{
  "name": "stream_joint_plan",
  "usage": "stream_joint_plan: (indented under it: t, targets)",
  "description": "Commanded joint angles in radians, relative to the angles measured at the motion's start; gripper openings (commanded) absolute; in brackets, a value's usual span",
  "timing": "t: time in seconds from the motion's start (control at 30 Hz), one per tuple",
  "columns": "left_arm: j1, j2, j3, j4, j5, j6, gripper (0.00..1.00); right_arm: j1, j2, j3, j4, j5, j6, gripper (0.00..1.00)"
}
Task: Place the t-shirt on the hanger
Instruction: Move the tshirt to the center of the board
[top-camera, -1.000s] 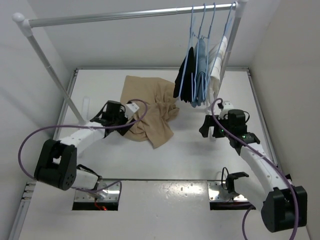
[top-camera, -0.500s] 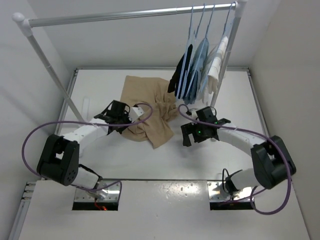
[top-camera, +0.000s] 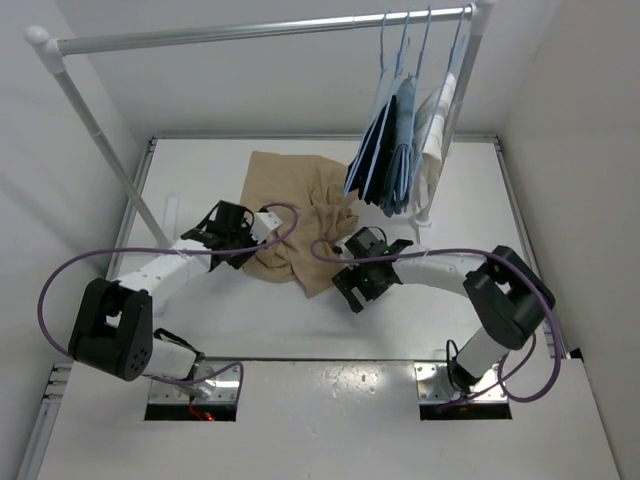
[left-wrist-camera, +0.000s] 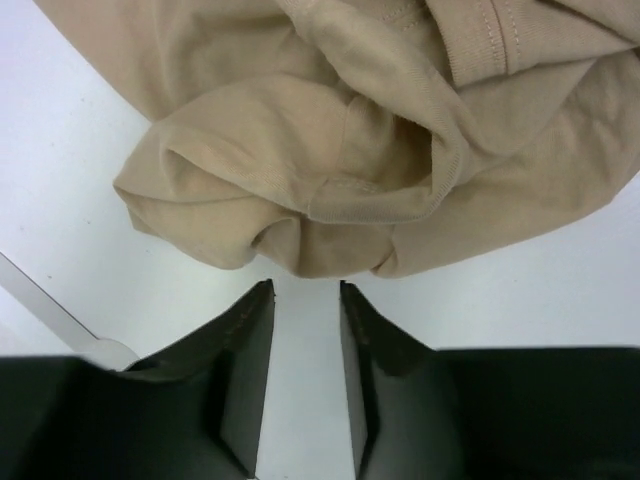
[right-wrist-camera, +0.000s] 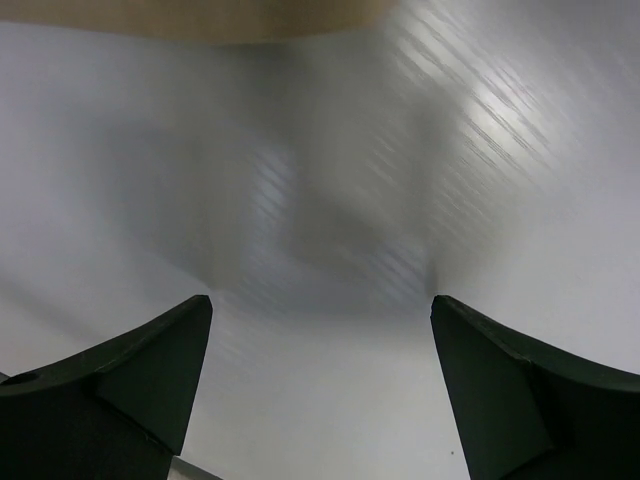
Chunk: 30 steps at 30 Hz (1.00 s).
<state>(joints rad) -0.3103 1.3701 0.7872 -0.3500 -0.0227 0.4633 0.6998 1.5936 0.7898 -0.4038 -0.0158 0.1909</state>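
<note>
Looks like the pick-up stage to me: the t-shirt (top-camera: 295, 215) lies crumpled on the surface (top-camera: 300, 330), well apart from the clothes rail (top-camera: 250, 30). The left fingers (left-wrist-camera: 245, 370) are barely parted and empty at its edge, the right fingers (right-wrist-camera: 140, 380) spread wide beside it. Next they need to actually bite cloth.

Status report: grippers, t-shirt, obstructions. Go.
Left gripper barely open, empty, just short of the t-shirt. Right gripper wide open, empty, above the table. It lies crumpled, not hung. Hung clothes behind, apart from both arms.
</note>
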Motion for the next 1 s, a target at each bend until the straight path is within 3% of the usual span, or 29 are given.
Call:
stream_joint_plan:
  t: [0.0,0.03,0.1,0.33,0.47,0.6,0.67,0.7,0.8,0.87,0.9,0.97]
  targets:
    - [0.008,-0.014,-0.005,0.0,-0.003,0.015,0.4,0.067,0.071,0.087,-0.01,0.048,-0.002,0.91]
    - [0.008,-0.014,0.007,0.0,0.006,0.015,0.52,0.079,0.071,0.119,0.003,0.048,-0.002,0.91]
    - [0.008,0.01,0.029,0.0,0.006,0.015,0.59,0.119,0.071,0.167,0.026,0.048,-0.002,0.91]
    - [0.042,0.052,0.089,-0.047,0.087,-0.034,0.59,0.185,0.232,0.48,0.06,0.112,0.0,0.91]
    - [0.024,0.086,0.116,-0.023,0.165,-0.081,0.61,0.185,0.328,0.493,0.21,0.114,0.035,0.89]
    - [0.013,0.148,0.152,-0.014,0.202,-0.078,0.61,0.173,0.442,0.563,0.194,0.149,0.035,0.82]
    - [0.001,0.174,0.152,-0.004,0.202,-0.028,0.55,0.164,0.451,0.551,0.194,0.19,0.093,0.69]
    - [0.0,0.184,0.141,-0.004,0.178,-0.011,0.47,0.155,0.451,0.54,0.207,0.206,0.102,0.65]
    - [-0.029,0.196,0.129,-0.004,0.156,0.026,0.34,0.145,0.427,0.493,0.235,0.203,0.111,0.44]
    - [-0.029,0.196,0.116,-0.004,0.196,0.017,0.14,0.136,0.416,0.459,0.249,0.168,0.12,0.34]
    - [-0.038,0.196,0.116,-0.004,0.196,0.008,0.05,0.136,0.416,0.45,0.249,0.168,0.133,0.23]
    - [-0.038,0.196,0.106,-0.004,0.196,-0.015,0.0,0.136,0.407,0.422,0.249,0.158,0.16,0.09]
